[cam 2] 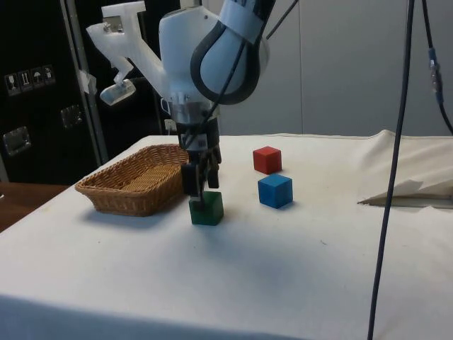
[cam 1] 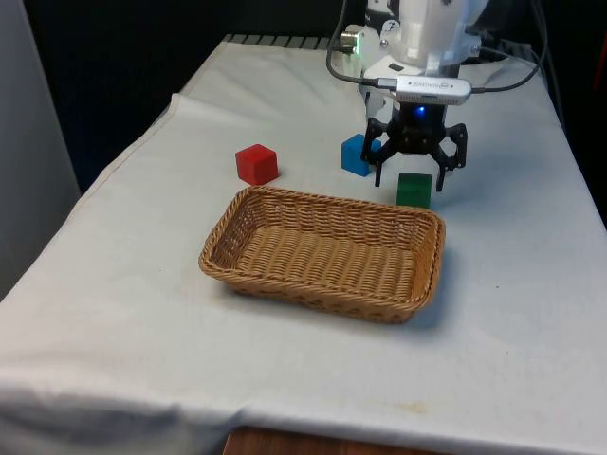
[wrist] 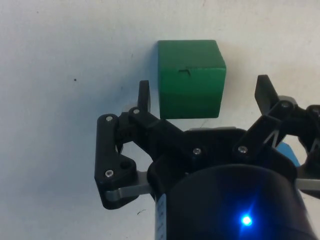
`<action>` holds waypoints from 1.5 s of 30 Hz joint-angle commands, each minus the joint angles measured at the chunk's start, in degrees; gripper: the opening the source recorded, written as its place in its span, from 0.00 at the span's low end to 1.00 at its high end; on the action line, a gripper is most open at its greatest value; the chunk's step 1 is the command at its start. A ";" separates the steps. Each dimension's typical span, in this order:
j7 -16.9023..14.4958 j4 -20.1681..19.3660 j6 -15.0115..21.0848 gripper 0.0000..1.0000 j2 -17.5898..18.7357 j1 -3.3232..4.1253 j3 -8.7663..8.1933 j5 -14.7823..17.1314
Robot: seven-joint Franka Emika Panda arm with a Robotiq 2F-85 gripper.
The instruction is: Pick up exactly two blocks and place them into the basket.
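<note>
Your gripper (cam 1: 413, 177) hangs just above the green block (cam 1: 413, 190), its fingers (wrist: 144, 95) spread wide apart and holding nothing; in the wrist view the green block (wrist: 190, 77) sits between the two fingertips, touching neither; in the side view the gripper (cam 2: 201, 188) stands right over the block (cam 2: 207, 209), which rests on the white cloth (cam 1: 512, 284). Just beside your gripper, on the front view's left, you have the blue block (cam 1: 357, 154); farther that way, well apart, lies the red block (cam 1: 256, 164). The wicker basket (cam 1: 285, 199) lies near your gripper, on the camera's side of it in the front view, with no block inside; the green block stands just beside its far rim.
</note>
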 commanded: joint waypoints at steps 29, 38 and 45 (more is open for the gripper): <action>0.00 0.00 0.11 0.14 0.00 0.00 0.00 -0.06; 0.00 0.00 0.00 0.02 0.00 0.00 0.00 -0.06; 0.86 0.74 -3.04 0.02 -2.86 0.40 -0.69 -0.86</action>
